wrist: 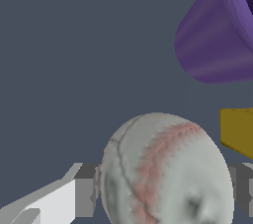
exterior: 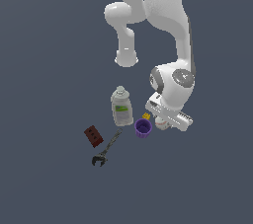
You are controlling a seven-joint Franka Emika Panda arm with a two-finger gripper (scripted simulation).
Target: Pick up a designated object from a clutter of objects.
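The gripper (exterior: 162, 123) is down over the baseball (wrist: 165, 168), one finger (wrist: 84, 191) on each side of it, apparently touching, though a firm clamp cannot be told. The ball lies just beside the purple cup (exterior: 143, 128) and the small yellow piece (exterior: 146, 116), on the exterior view's right of the clear bottle (exterior: 121, 107). The red box (exterior: 93, 136) and wrench (exterior: 106, 150) lie apart.

No readable txt, nos. or signs anywhere. Bottle (exterior: 121, 107) has a green label, but print's too blurry to make out. Ball (wrist: 165, 171) shows red stitch lines only, no logo. Red box (exterior: 93, 136), left of bottle in exterior view: dark marks, illegible.
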